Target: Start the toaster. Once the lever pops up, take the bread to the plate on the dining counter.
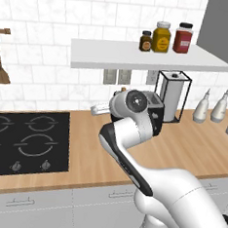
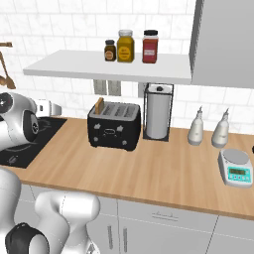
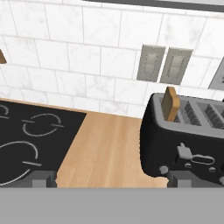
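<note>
The bread (image 3: 170,103) stands upright (edge-on) in the toaster's (image 3: 188,144) leftmost slot.

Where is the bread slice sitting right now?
The bread stands upright in the toaster's leftmost slot in the right base view, poking above the top. The toaster sits on the wood counter between the stovetop and the paper towel holder.
</note>
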